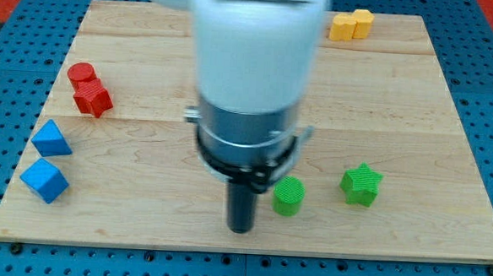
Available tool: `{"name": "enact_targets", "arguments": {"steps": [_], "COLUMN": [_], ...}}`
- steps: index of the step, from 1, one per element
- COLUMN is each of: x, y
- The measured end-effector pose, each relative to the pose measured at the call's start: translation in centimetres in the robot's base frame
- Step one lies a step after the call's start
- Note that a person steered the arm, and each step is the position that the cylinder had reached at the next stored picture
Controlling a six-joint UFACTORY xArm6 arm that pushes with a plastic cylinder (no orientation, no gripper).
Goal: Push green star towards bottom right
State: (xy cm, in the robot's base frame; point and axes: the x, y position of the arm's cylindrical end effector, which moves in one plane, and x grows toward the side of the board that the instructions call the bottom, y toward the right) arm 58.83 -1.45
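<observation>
The green star (pixel 362 184) lies on the wooden board (pixel 144 150) at the view's lower right. A green cylinder (pixel 289 196) stands to its left. My tip (pixel 240 229) is the lower end of the dark rod, near the board's bottom edge, just left of the green cylinder and well left of the star. It touches neither block as far as I can see. The white arm body hides the board's middle and top centre.
A red cylinder (pixel 81 73) and a red star (pixel 92 99) sit at the view's left. Two blue blocks (pixel 51 139) (pixel 43 181) lie at the lower left. Two yellow blocks (pixel 352 25) sit at the top right edge.
</observation>
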Motion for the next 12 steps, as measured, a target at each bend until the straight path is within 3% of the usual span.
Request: {"name": "enact_targets", "arguments": {"steps": [2, 4, 5, 8, 10, 12], "x": [-2.7, 0.0, -2.1, -10.0, -12.0, -19.1], "y": [12.6, 16.4, 19.4, 3.4, 3.3, 3.9]}}
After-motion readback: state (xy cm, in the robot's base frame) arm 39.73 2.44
